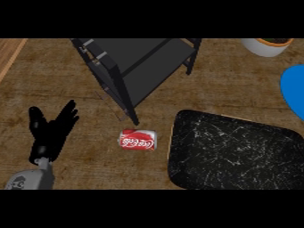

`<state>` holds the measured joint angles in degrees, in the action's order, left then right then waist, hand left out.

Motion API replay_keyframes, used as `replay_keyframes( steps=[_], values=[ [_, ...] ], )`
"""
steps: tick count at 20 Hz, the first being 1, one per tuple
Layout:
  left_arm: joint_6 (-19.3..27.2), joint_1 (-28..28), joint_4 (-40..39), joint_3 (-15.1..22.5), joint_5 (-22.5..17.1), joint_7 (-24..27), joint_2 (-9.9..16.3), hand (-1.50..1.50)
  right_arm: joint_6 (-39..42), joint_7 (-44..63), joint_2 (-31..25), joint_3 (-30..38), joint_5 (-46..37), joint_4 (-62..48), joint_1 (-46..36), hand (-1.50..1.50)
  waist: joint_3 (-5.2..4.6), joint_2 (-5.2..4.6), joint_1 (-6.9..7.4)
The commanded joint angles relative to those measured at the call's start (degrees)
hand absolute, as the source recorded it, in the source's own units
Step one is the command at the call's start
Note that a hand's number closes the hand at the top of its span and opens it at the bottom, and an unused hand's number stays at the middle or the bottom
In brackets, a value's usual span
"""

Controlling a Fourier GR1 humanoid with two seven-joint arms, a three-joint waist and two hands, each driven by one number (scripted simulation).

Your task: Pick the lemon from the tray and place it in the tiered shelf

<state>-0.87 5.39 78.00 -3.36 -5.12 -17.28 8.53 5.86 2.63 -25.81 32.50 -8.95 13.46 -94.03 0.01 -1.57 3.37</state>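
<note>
The left robot hand [51, 129] shows at about 8 o'clock in the head view. Its grey forearm comes up from the bottom edge, and the black hand points up toward 12 o'clock. The fingers are straight and spread apart, with the thumb sticking out to the left. It holds nothing and rests over the brown tabletop [62, 80]. No right robot hand shows.

A red can [137, 140] lies on its side near the middle, just to the right of the hand, at about 6 o'clock. The black tray [240, 153] sits at about 4 o'clock, just beside the can. No lemon can be seen on the tray or anywhere else.

The dark shelf [141, 62] stands at 12 o'clock, and one of its legs comes down close above the can. A blue plate [302, 93] is at 3 o'clock, cut by the edge. A white bowl [267, 46] is at about 2 o'clock.
</note>
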Motion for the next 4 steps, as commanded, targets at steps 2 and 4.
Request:
replay_keyframes(
  steps=[2,4],
  values=[
    [0.07,2.26,-0.86,-0.65,-0.43,-1.68,0.36,0.00,6.86,-0.35,-6.65,1.22,1.07,-1.31,1.66,-1.50,-0.01,-0.53,0.74],
    [-0.47,1.73,-0.72,0.41,-0.57,-1.02,-0.79,0.00,10.50,-2.22,-7.91,1.66,1.64,-1.84,4.30,-1.50,0.03,-0.55,0.77]
  ],
)
